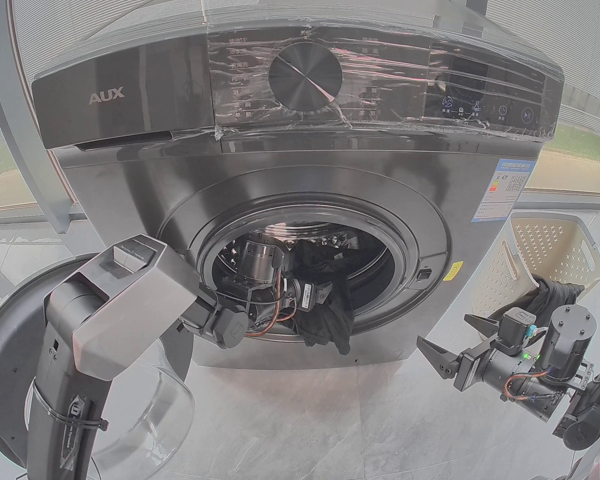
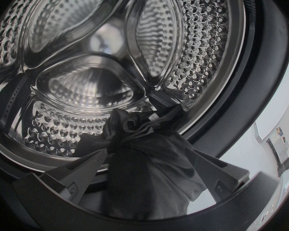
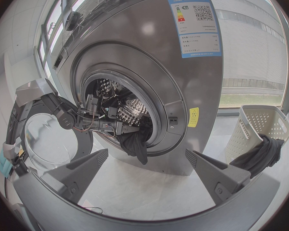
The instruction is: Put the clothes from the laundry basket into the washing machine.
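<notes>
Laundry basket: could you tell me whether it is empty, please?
No, a dark garment hangs over the rim of the laundry basket.

A bright, glass-walled laundry corner, more test room or showroom than home: the washing machine point(image 1: 127, 188) stands on a pale tiled floor point(image 1: 313, 415) before tall windows point(image 1: 573, 175) with grass point(image 1: 588, 143) outside. Plastic film point(image 1: 380, 68) wraps its control panel point(image 1: 487, 105), an energy label point(image 1: 503, 189) sticks to its front, and a laundry basket point(image 1: 557, 238) sits on the floor beside it.
</notes>
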